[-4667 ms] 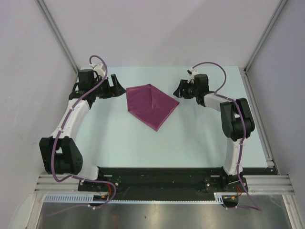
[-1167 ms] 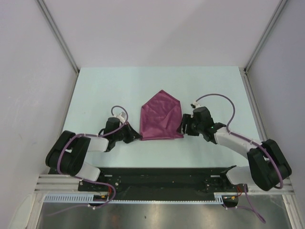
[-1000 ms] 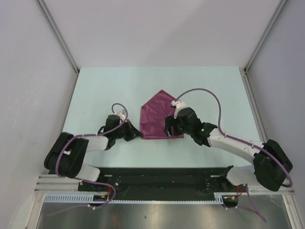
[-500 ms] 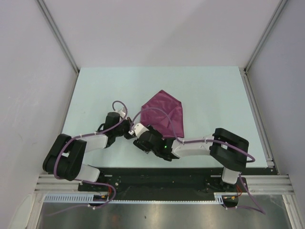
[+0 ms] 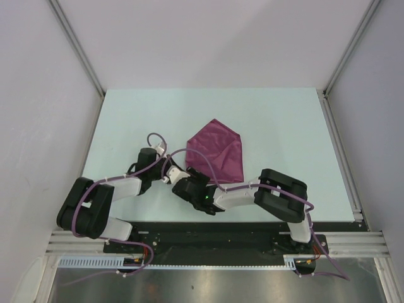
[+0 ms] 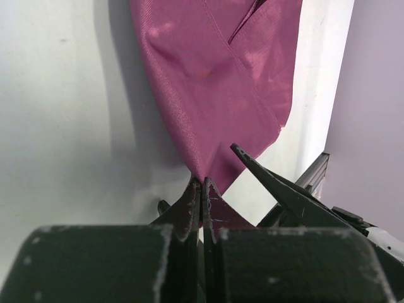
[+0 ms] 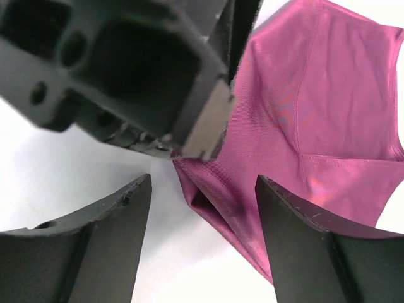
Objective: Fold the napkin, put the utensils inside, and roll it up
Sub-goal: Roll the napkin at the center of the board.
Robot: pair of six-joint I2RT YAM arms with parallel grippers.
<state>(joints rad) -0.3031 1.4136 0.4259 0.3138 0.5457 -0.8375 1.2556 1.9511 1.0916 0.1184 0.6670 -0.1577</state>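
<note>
The plum napkin [image 5: 216, 153] lies folded on the table, its point toward the far side. My left gripper [image 5: 170, 176] is shut on the napkin's near-left corner [image 6: 211, 165], with its jaws pressed together on the cloth. My right gripper [image 5: 184, 187] is open right beside it. In the right wrist view the same corner of the napkin [image 7: 218, 205] lies between the spread right fingers [image 7: 297, 233], under the left gripper's body [image 7: 126, 69]. One right finger [image 6: 278, 186] shows in the left wrist view. The utensils are out of view.
My right forearm [image 5: 237, 197] stretches along the table just in front of the napkin's near edge. The pale table [image 5: 284, 120] is bounded by grey walls and a metal rail [image 5: 341, 151] on the right.
My right arm has swung from the napkin's right side across its near edge to the left corner, beside the left gripper. The left gripper has closed on that corner.
</note>
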